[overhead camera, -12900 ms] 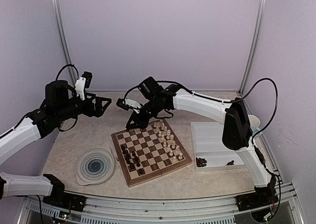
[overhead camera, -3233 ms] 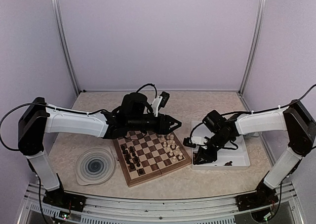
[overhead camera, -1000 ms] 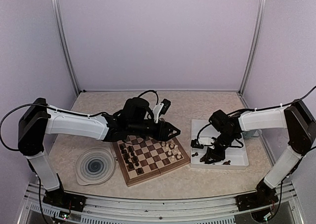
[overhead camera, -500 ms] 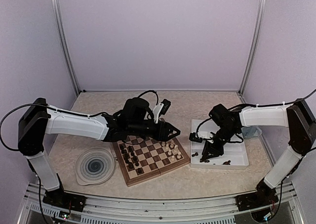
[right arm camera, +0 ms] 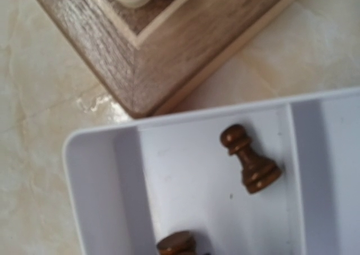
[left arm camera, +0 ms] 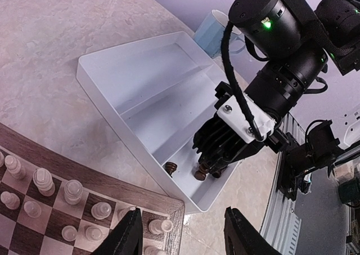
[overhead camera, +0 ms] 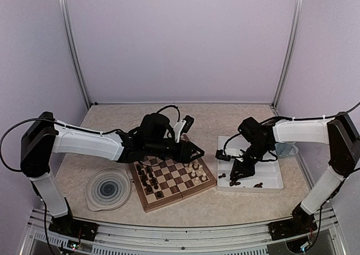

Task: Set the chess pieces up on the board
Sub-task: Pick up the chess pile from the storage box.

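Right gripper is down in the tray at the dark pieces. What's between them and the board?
The tray wall, which is low. Beyond it, the left gripper hangs open over the board's tray-side edge, above the cream pieces standing there.

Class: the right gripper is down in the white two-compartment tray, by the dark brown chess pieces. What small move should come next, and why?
Likely, close the right gripper on the dark brown wooden piece at its tips. It sits low in the white plastic tray, among loose dark pieces, and a firm grip is not visible; those pieces belong on the checkered wooden board.
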`<state>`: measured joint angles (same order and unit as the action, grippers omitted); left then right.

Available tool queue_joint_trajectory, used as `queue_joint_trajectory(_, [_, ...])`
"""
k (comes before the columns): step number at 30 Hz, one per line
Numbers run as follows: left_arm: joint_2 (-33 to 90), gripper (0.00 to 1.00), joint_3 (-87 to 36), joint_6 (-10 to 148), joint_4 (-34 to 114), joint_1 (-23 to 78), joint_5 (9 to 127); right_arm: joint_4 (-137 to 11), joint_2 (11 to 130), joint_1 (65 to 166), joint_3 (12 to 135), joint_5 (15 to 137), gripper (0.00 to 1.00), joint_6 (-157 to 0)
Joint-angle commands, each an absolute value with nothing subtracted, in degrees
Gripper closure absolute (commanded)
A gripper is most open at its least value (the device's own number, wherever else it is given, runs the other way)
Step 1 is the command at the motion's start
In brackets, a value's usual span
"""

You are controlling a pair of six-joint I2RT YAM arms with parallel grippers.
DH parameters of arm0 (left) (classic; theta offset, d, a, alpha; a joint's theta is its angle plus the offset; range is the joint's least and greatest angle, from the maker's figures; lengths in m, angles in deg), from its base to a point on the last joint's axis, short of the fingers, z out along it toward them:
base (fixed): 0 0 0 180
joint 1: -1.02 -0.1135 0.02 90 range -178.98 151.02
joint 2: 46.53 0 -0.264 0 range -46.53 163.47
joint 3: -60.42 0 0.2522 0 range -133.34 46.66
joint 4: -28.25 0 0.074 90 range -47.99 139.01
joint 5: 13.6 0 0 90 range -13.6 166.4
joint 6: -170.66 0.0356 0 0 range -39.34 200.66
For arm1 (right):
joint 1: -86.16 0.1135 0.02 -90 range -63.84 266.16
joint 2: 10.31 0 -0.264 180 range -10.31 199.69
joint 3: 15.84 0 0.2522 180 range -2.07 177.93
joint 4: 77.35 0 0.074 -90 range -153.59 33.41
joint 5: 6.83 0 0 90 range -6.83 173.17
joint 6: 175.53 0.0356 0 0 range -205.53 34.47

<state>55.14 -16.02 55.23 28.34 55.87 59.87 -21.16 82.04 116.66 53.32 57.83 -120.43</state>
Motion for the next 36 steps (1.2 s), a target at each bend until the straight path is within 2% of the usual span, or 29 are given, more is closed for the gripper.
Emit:
queue_joint_trajectory(1, [54.25, 0.5, -14.74, 55.7, 26.98, 56.3, 58.92, -20.26, 82.21, 115.97, 53.37, 57.99, 0.8, -120.08])
queue_joint_trajectory(17, [54.19, 0.5, -14.74, 55.65, 26.85, 56.56, 58.66, -18.84, 82.95, 114.68, 52.74, 59.09, 0.79, -119.85])
queue_joint_trajectory(20, [54.32, 0.5, -14.69, 55.69, 26.89, 56.52, 58.64, -18.68, 82.57, 114.59, 52.72, 58.72, 0.83, -119.9])
queue_joint_trajectory(27, [54.37, 0.5, -14.71, 55.65, 26.89, 56.56, 58.79, -14.85, 81.31, 114.56, 56.12, 56.99, 1.0, -120.38])
queue_joint_trajectory(33, [54.87, 0.5, -14.93, 55.82, 26.46, 56.98, 60.09, -11.73, 76.92, 114.44, 62.68, 61.27, 1.0, -120.85])
queue_joint_trajectory(36, [55.22, 0.49, -15.49, 56.24, 26.54, 57.47, 60.59, -8.62, 77.59, 112.21, 66.23, 58.85, 1.0, -121.29])
